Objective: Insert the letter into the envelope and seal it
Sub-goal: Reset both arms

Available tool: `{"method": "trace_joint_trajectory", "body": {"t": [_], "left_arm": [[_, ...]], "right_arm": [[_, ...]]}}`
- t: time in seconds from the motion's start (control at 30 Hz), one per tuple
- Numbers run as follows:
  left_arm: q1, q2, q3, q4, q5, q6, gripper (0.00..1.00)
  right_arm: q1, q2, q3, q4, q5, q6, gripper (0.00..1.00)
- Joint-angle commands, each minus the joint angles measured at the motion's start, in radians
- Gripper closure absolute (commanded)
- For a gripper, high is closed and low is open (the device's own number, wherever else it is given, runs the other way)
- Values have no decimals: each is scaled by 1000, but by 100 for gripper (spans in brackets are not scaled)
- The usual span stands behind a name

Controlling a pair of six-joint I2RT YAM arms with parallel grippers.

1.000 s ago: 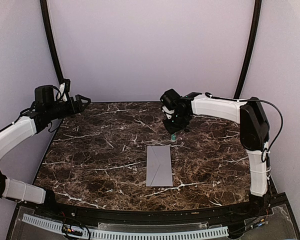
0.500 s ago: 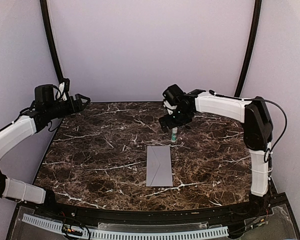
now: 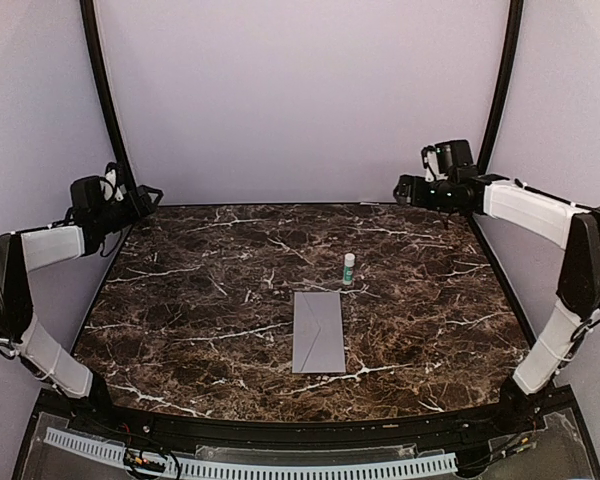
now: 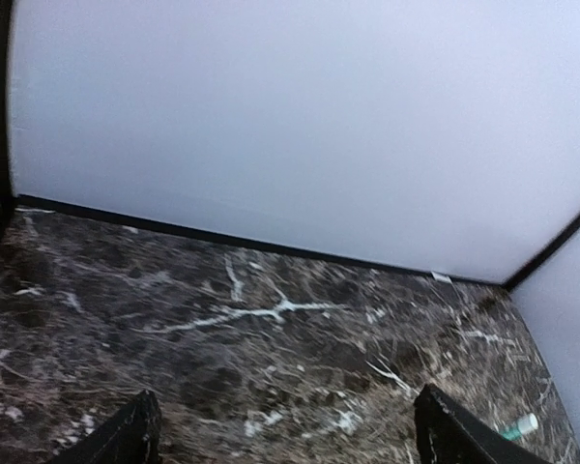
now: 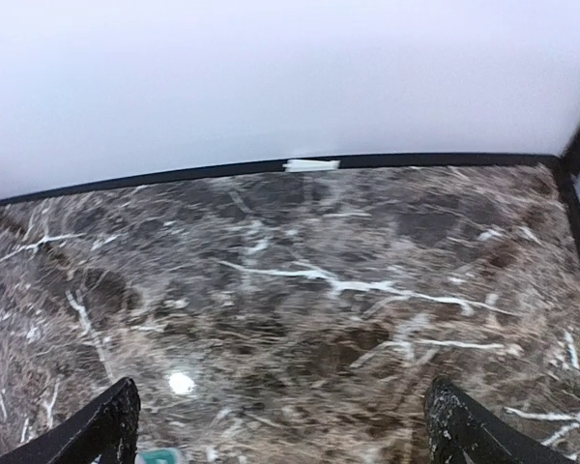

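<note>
Lying flat mid-frame: envelope point(image 3: 318, 332), glue stick point(image 3: 349, 267) upright just above; left gripper point(image 3: 152, 194), right gripper point(image 3: 402, 190) both spread wide, empty.

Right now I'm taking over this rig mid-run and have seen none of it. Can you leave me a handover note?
Left gripper: open, empty, raised at the table's far left corner.
Right gripper: open, empty, raised at the far right corner.
Envelope: flat mid-table, looks closed. Glue stick stands just beyond its far right corner.
Done: no loose letter in view, so it is probably inside.
Left: check the seal; I cannot tell from here whether it holds.
</note>
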Motion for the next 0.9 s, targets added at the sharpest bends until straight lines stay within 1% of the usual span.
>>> {"method": "trace_joint_trajectory", "body": {"t": [0.0, 0.03, 0.07, 0.1, 0.13, 0.17, 0.2, 0.23, 0.27, 0.3, 0.4, 0.53, 0.57, 0.67, 0.77, 0.87], "left_arm": [[185, -22, -143, 343, 48, -76, 11], [221, -35, -203, 367, 36, -74, 10], [233, -68, -229, 390, -29, -58, 10], [243, -88, -280, 394, -64, -40, 9], [245, -132, -334, 408, -127, 8, 9], [247, -155, -364, 421, -148, 31, 9], [247, -204, -429, 459, -186, 70, 9], [246, -227, -463, 486, -202, 81, 9], [246, -270, -531, 539, -234, 105, 8], [242, -303, -561, 565, -258, 116, 8], [234, -324, -684, 680, -291, 117, 8], [213, -260, -753, 781, -259, 151, 7], [212, -233, -755, 786, -232, 169, 8], [203, -188, -765, 802, -212, 193, 7], [198, -160, -774, 840, -207, 196, 7], [198, -158, -772, 846, -217, 193, 7]], "right_arm": [[-189, -127, -211, 268, -72, 35, 1], [-227, -159, -254, 302, -72, 25, 1], [-260, -189, -303, 343, -72, 12, 1], [-292, -223, -347, 382, -72, -2, 1], [-316, -255, -391, 420, -71, -22, 1], [-335, -293, -441, 464, -61, -42, 1], [-351, -330, -491, 513, -47, -64, 1], [-357, -368, -548, 573, -37, -88, 1], [-362, -409, -607, 634, -24, -107, 1], [-365, -458, -687, 722, -19, -121, 1], [-367, -549, -881, 946, -21, -150, 1], [-366, -595, -1090, 1192, 18, -189, 1], [-366, -596, -1126, 1234, 28, -203, 1], [-366, -589, -1209, 1332, 62, -222, 1], [-365, -578, -1248, 1373, 82, -235, 1], [-366, -570, -1255, 1372, 82, -235, 1]]}}
